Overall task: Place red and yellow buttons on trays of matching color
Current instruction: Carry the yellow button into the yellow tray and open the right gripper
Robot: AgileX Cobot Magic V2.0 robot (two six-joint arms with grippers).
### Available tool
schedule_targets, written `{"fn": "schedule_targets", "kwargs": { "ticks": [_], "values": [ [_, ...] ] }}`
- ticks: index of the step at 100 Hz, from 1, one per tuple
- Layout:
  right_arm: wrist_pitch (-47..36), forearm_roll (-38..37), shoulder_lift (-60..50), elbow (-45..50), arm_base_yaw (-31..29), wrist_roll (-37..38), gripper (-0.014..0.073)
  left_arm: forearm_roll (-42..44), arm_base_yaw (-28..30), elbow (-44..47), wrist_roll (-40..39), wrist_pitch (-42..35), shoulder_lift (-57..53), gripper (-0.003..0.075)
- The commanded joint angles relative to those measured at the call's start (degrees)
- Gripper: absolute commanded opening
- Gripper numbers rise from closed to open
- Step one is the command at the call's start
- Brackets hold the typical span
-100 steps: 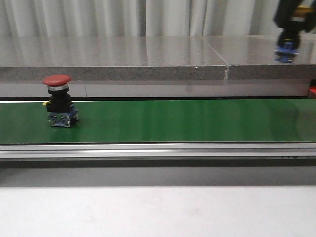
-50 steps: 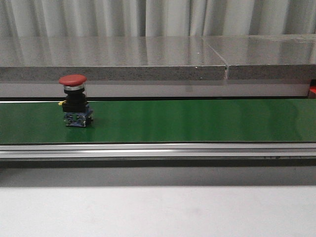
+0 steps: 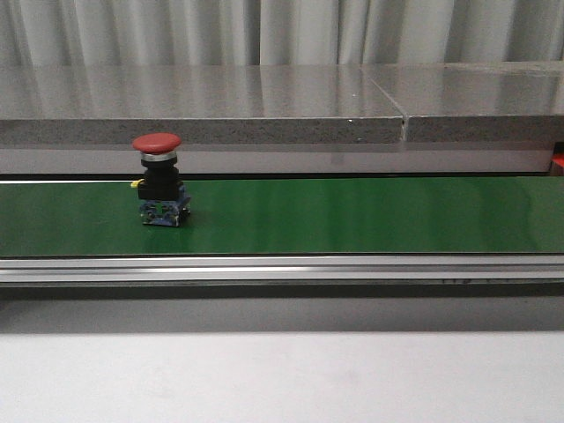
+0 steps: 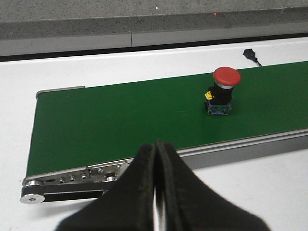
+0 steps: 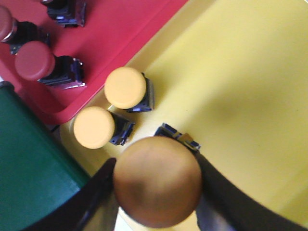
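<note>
A red button with a black body and blue base stands upright on the green conveyor belt, left of centre; the left wrist view shows this red button too. My left gripper hangs shut and empty over the white table, in front of the belt's end. My right gripper is shut on a yellow button, holding it above the yellow tray. Two yellow buttons rest in that tray near its edge. The red tray beside it holds red buttons.
A grey stone ledge runs behind the belt, and a metal rail lines its near side. The belt's roller end lies near my left gripper. A small black part lies on the white table behind the belt.
The red button has travelled rightward along the belt. My right gripper, seen with a button at the upper right earlier, has left the front view.
</note>
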Motion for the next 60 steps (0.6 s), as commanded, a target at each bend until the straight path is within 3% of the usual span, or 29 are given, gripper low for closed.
{"fn": "schedule_targets", "kwargs": {
  "ticks": [1, 60],
  "values": [
    [-3.16, 0.03, -0.22, -1.12, -1.19, 0.45, 0.0206, -0.65, -0.50, -1.33, 0.13, -4.00, 0.37, -0.0021],
    [-8.86, 2.49, 12.26, -1.13, -1.33, 0.68, 0.0206, -0.65, -0.50, -1.33, 0.13, -4.00, 0.37, -0.0021]
  ]
}}
